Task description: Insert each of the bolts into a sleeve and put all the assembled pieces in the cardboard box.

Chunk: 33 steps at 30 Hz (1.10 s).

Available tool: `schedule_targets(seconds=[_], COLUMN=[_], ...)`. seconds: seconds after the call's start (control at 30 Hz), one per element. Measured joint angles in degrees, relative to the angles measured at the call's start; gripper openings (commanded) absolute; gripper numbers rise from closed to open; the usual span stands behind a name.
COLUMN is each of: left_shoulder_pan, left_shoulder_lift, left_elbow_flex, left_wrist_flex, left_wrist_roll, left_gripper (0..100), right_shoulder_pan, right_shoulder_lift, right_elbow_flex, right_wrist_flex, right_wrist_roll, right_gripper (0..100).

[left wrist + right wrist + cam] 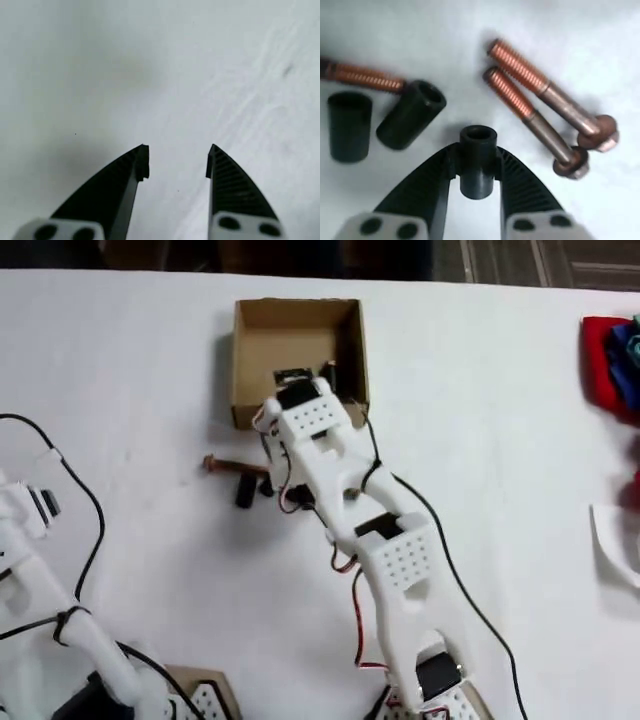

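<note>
High view shows the flat white surface ending in a straight far edge. The open brown cardboard box sits near that edge, with its near wall just past the wrist of my right arm. A broad run of white lies between that arm and the crumpled red cloth at the right-hand edge, where a curved white plastic piece also sits. Another broad run separates my right arm from my left arm, low at the left edge with a black cable looped beside it. In the right wrist view my right fingers are clenched on a short black cylindrical sleeve, held between the tips with its open bore facing the camera. Whether it touches the surface I cannot tell. To one side of it a pair of long copper-coloured threaded bolts with flanged heads lie side by side, almost touching. To the other side a third bolt has its threaded tip at a second black sleeve lying tilted on its side. I cannot tell whether the tip has entered. A third sleeve lies just beside that one. In the left wrist view my left fingers are released, spread well apart over plain white surface.
</note>
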Motion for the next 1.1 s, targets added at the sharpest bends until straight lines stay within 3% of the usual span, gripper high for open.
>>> schedule_targets(seconds=[0.17,0.43,0.63,0.77,0.93,1.1], left_shoulder_pan=[7.03,28.84,39.82,43.08,43.52,44.48], left_shoulder_lift=[0.09,5.89,16.79,19.43,22.33,25.14], left_elbow_flex=[0.0,-0.26,-7.21,-10.11,-9.32,-6.68], left_wrist_flex=[2.81,0.53,-0.62,0.88,-5.98,-10.64], left_wrist_roll=[0.97,17.32,32.88,39.21,43.16,59.43], left_gripper=[21,21,21,21,21,21], right_shoulder_pan=[3.34,19.96,33.23,38.42,41.32,41.23], right_shoulder_lift=[-9.93,-32.79,-44.92,-51.78,-58.64,-62.59], right_elbow_flex=[-1.93,14.95,31.38,42.73,54.42,59.34], right_wrist_flex=[4.84,3.69,-3.16,-8.35,-14.51,-17.58], right_wrist_roll=[4.57,9.85,14.42,17.58,19.69,19.69], right_gripper=[2.0,2.0,2.0,2.0,2.0,2.0])
